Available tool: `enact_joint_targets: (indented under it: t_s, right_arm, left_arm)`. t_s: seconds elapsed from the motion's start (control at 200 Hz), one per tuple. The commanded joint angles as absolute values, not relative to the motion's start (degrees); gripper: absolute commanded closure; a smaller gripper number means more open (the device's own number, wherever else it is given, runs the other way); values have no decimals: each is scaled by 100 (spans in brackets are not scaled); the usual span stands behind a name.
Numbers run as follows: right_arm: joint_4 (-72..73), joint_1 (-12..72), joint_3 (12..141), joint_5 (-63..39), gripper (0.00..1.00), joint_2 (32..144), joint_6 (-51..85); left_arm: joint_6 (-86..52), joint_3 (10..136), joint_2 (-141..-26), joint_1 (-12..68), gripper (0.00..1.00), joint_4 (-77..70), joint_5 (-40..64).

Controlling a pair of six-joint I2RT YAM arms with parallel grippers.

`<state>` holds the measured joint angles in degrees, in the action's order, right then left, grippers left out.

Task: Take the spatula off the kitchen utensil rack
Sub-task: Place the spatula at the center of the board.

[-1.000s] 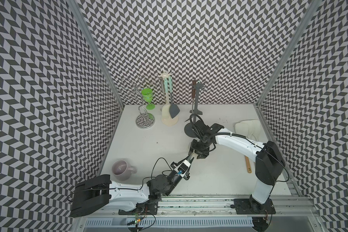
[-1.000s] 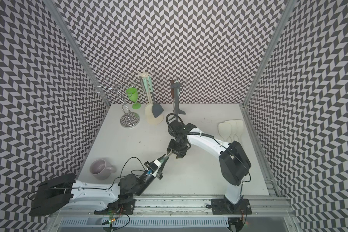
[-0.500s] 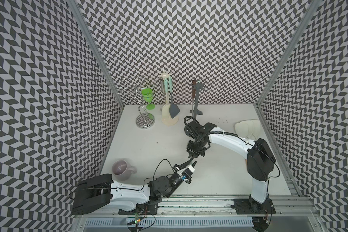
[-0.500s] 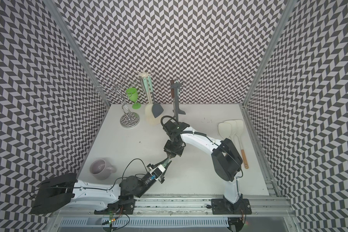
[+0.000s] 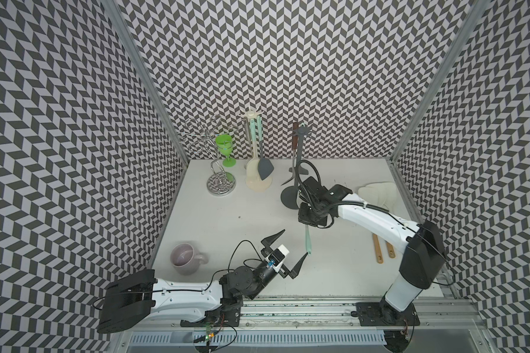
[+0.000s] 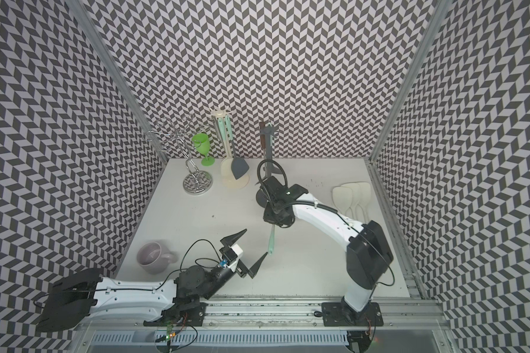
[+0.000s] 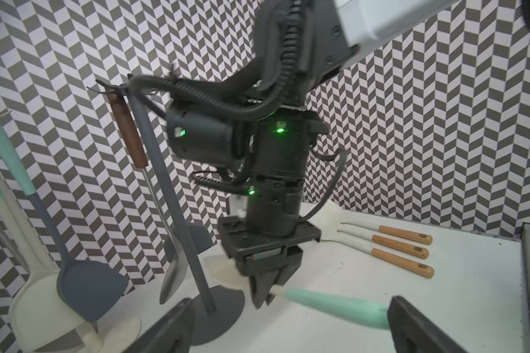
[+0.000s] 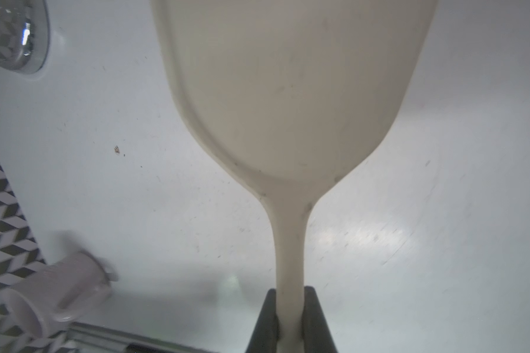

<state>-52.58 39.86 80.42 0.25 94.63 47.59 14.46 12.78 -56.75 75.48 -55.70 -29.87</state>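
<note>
The spatula (image 5: 307, 241) has a cream blade (image 8: 288, 91) and a mint-green handle (image 7: 334, 304). It is off the racks, held over the middle of the table. My right gripper (image 5: 308, 224) (image 8: 290, 305) is shut on its thin cream neck, blade under the wrist and handle pointing toward the front. My left gripper (image 5: 295, 243) (image 6: 256, 242) stands wide open at the front. One finger (image 7: 416, 324) is at the handle's end, not gripping. The cream utensil rack (image 5: 251, 122) at the back holds a grey turner (image 5: 265, 168) and a cream spoon.
A grey rack (image 5: 299, 159) with a brown-handled utensil stands just behind my right wrist. A wire stand (image 5: 219, 180) and a green goblet (image 5: 224, 146) are at the back left. A mauve mug (image 5: 185, 262) sits front left. Three wooden-handled cream spatulas (image 6: 352, 192) lie at the right.
My left gripper has let go of the mint handle and sprung wide open. My right gripper closed on the spatula's neck and now carries it alone, shifted slightly right.
</note>
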Motion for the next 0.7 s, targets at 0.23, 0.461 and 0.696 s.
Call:
enact_joint_targets:
  t_s: [0.23, 0.461, 0.696]
  right_arm:
    - [-3614, 3314, 6100, 1656, 100, 7973, 2639]
    - [-2079, 2581, 4853, 1270, 100, 7461, 1579]
    - [-1478, 2055, 4412, 1796, 100, 7428, 832]
  left_arm:
    - [-133, 1503, -5160, 6349, 0, -4775, -2042]
    - [-917, 1529, -5314, 5542, 0, -4633, -1177]
    - [-1088, 1522, -5340, 5344, 0, -4623, -1021]
